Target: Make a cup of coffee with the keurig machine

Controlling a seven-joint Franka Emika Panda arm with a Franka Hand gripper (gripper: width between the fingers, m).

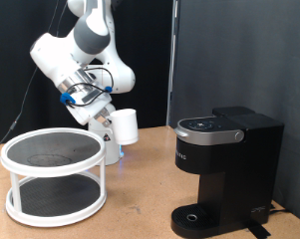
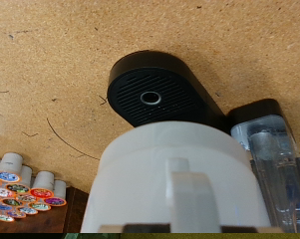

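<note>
My gripper is shut on the cup, a small white mug, and holds it in the air, nearly upright, between the rack and the keurig machine. The machine is black and boxy, stands at the exterior view's right with its lid down, and its round drip base is bare. In the wrist view the cup fills the foreground, with the machine's drip base and its water tank beyond it. My fingertips show at the bottom edge of the wrist view.
A white two-tier round rack stands on the wooden table at the exterior view's left, below the arm. Several coffee pods sit at the table's edge in the wrist view. A black curtain hangs behind.
</note>
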